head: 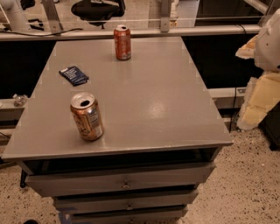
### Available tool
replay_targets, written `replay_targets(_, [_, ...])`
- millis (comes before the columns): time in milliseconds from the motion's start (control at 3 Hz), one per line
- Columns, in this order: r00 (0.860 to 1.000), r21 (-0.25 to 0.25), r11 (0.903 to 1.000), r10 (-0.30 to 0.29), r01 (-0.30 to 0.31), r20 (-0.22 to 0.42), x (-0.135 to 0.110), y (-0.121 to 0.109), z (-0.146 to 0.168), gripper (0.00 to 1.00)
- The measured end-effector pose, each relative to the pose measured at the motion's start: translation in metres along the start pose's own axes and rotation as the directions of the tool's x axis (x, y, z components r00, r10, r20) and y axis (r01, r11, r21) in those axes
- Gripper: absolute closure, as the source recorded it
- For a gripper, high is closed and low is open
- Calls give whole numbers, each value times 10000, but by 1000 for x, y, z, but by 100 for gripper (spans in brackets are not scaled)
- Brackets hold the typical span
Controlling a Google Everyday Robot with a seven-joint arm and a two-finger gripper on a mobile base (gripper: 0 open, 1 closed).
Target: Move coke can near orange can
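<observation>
Camera view: gripper at right edge, open and empty; coke can [122, 42], orange can [87, 116] well apart

Looks like office or lab workspace: grey metal surface [148, 105] over drawers [122, 178], speckled floor [256, 183], black office chair [98, 9] behind rail, loose cable [39, 32], robot arm alongside. Gripper at right edge of frame.
</observation>
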State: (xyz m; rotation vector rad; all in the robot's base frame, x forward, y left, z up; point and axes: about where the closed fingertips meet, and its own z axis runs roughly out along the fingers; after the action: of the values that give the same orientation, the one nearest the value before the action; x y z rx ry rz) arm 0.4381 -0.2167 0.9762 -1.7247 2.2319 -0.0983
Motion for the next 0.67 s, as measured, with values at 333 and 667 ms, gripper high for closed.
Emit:
replay_targets(333, [10000, 2, 10000, 0, 0, 1, 0, 0, 0, 0])
replay_targets(667, [9996, 201, 9998, -42, 36, 278, -10, -11, 14, 0])
